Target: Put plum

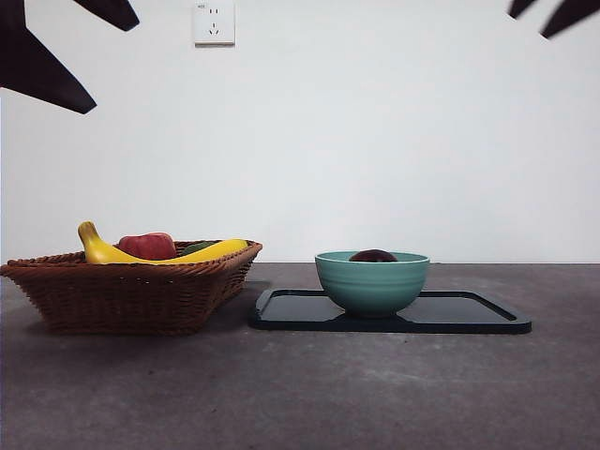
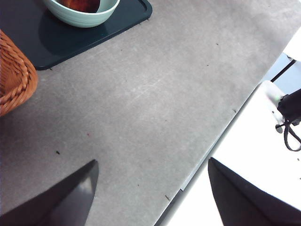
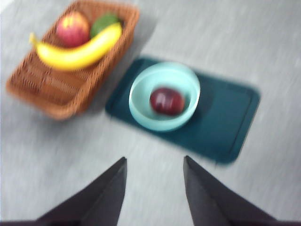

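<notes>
Two grippers hang clear of the table, both empty with their jaws spread. The right gripper (image 3: 154, 162) is held high over the near edge of the grey table (image 1: 309, 394), looking down on everything in a blurred picture, while the left gripper (image 2: 153, 165) hovers over bare tabletop near the table's edge. In the front view they show only as black tips in the top corners. Below them, the plum (image 3: 167, 101) lies inside a pale green bowl (image 1: 372, 281), which stands on the left part of a dark tray (image 1: 469, 314). Just left of the tray sits a wicker basket (image 1: 131, 291) holding a banana (image 1: 169, 253), a red fruit (image 1: 147, 246) and something green (image 3: 104, 22).
</notes>
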You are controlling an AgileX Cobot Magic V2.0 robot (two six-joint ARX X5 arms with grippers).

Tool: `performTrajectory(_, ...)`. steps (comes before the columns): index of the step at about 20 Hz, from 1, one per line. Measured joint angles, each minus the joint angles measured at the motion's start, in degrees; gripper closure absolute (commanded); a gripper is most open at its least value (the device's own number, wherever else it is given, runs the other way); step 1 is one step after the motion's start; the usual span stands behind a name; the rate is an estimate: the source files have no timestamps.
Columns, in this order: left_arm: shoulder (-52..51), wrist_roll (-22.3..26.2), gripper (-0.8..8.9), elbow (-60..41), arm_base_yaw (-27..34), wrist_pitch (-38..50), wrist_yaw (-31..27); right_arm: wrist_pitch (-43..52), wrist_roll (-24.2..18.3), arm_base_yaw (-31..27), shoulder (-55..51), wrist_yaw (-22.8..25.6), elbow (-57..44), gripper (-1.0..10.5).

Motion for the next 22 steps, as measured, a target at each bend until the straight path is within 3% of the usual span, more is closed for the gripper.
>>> performTrajectory(8, 0.0, 0.0, 4.39, 0.0, 0.0, 0.0, 0.0, 0.5, 0.5, 1.7, -16.6, -7.7, -16.7, 7.5)
performTrajectory(22, 0.0, 0.0, 4.4, 0.0, 0.0, 0.0, 0.0, -0.3, 0.7, 1.8, -19.3, -7.9, -17.7, 7.5)
